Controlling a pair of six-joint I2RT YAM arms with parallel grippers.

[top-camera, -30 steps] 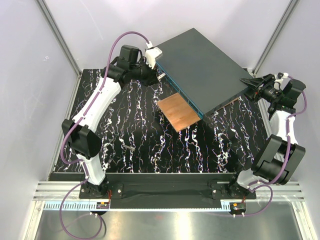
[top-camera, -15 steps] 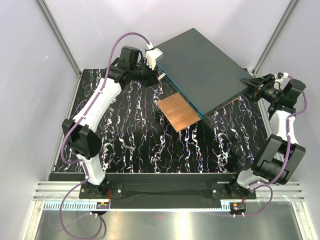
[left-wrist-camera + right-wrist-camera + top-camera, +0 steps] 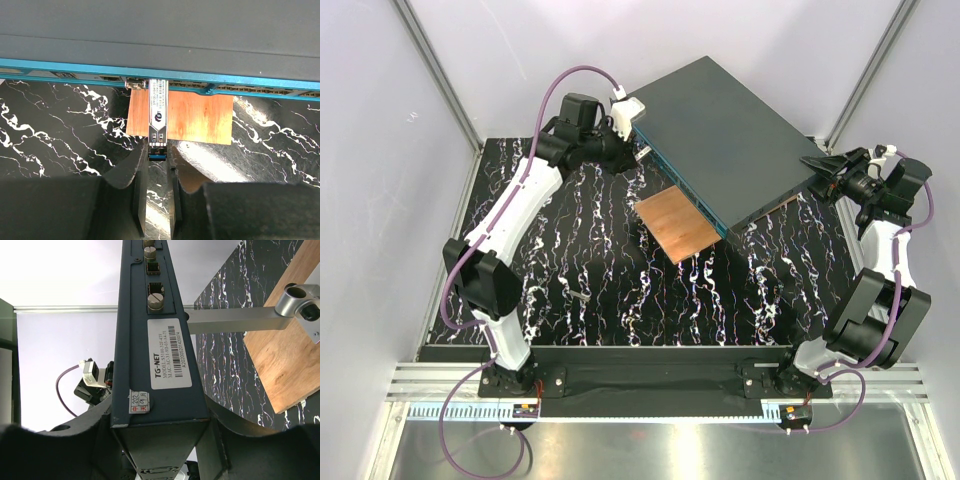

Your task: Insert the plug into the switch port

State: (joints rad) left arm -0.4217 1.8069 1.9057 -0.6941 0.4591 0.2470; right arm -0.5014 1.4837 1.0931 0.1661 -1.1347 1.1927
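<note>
The switch (image 3: 730,130) is a flat dark-grey box, tilted, with its teal port face (image 3: 75,65) turned toward my left arm. The silver plug (image 3: 158,112) stands square to that face with its front end in one port (image 3: 158,82). My left gripper (image 3: 157,150) is shut on the plug. Its fingertips (image 3: 141,160) grip the plug's blue rear tab. In the top view this gripper (image 3: 638,150) is at the face's far left end. My right gripper (image 3: 160,440) is shut on the switch's rear edge, beside the white label (image 3: 167,352).
A copper-brown square plate (image 3: 675,225) lies on the black marbled mat under the switch's front edge. A metal bracket arm (image 3: 235,320) runs from the switch toward the plate. A small grey piece (image 3: 580,295) lies on the mat. Grey walls enclose the table.
My left gripper has stayed at the teal face. The switch and my right arm have not moved.
</note>
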